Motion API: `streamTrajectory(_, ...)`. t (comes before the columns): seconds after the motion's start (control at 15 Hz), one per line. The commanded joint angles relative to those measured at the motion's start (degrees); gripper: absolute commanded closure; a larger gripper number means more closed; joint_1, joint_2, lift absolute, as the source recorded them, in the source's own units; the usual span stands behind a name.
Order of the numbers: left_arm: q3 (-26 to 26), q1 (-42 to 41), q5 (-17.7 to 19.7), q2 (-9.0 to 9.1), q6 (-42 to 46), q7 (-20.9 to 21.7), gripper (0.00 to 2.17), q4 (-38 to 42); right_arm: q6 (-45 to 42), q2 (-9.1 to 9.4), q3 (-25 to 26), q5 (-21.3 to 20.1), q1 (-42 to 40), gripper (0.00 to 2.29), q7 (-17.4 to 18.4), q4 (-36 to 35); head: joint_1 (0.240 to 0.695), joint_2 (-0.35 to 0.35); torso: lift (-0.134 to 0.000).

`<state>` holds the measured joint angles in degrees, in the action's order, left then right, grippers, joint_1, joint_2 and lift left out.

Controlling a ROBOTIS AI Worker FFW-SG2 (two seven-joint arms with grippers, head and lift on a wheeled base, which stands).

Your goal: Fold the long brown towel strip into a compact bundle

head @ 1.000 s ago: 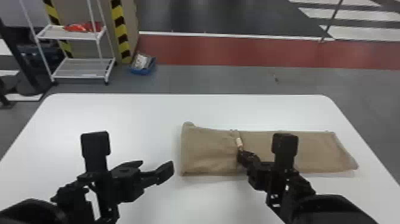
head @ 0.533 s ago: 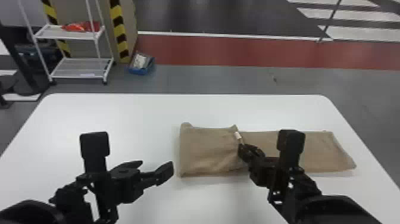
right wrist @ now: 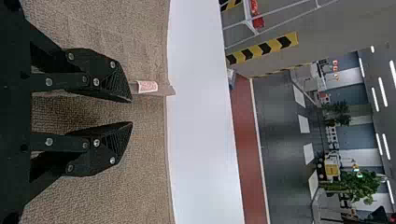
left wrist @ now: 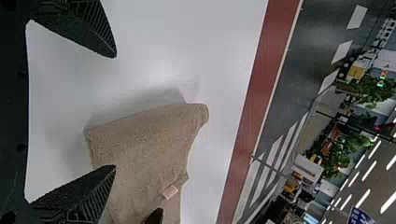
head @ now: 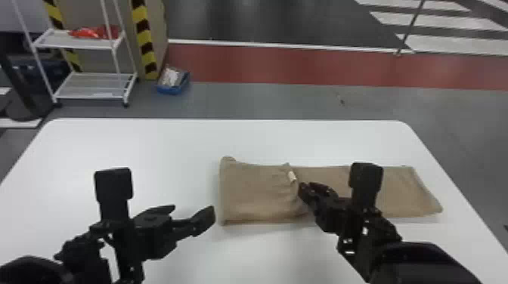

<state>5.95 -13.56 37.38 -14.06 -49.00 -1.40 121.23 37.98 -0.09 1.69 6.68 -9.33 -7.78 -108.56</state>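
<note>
One brown towel (head: 253,194), one tag (head: 292,176), one white table (head: 151,151), left pincer (head: 193,211) wide, right pincer (head: 306,187) narrowly parted

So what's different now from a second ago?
The right gripper has eased toward the robot's right and away from the robot; the label on the towel's folded flap sits a bit farther off too. Whether cloth was let go, I can't tell. The left gripper and the towel's flat end look about the same.
</note>
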Motion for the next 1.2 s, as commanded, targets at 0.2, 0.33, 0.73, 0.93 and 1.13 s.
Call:
streamTrajectory(0.2, 0.03, -0.06, 0.06, 0.0, 0.0, 0.08, 0.03, -0.3, -1.98, 0.14, -1.25, 0.52, 0.98, 0.72, -0.22, 1.6, 0.695, -0.099, -0.125)
streamTrajectory(0.33, 0.03, -0.06, 0.06, 0.0, 0.0, 0.08, 0.03, -0.38, -2.33, 0.14, -1.51, 0.79, 0.8, 0.39, -0.22, 1.42, 0.695, -0.092, -0.125)
streamTrajectory(0.73, 0.21, -0.06, 0.77, 0.08, 0.0, 0.26, 0.03, -0.65, -2.33, 0.14, -1.07, 0.61, 1.95, 0.47, -0.39, 3.44, 0.695, -0.086, -0.125)
streamTrajectory(0.93, 0.64, -0.06, 0.68, 0.26, 0.18, 0.35, 0.03, -0.91, -1.28, 0.14, -1.69, 0.44, 3.18, 0.53, -0.48, 4.06, 0.695, -0.093, -0.125)
streamTrajectory(1.13, 0.56, -0.32, 0.77, 0.26, 0.18, 0.43, 0.03, -0.73, 0.3, 0.14, -1.86, 0.09, 3.88, 0.53, -0.57, 4.68, 0.695, -0.09, -0.125)
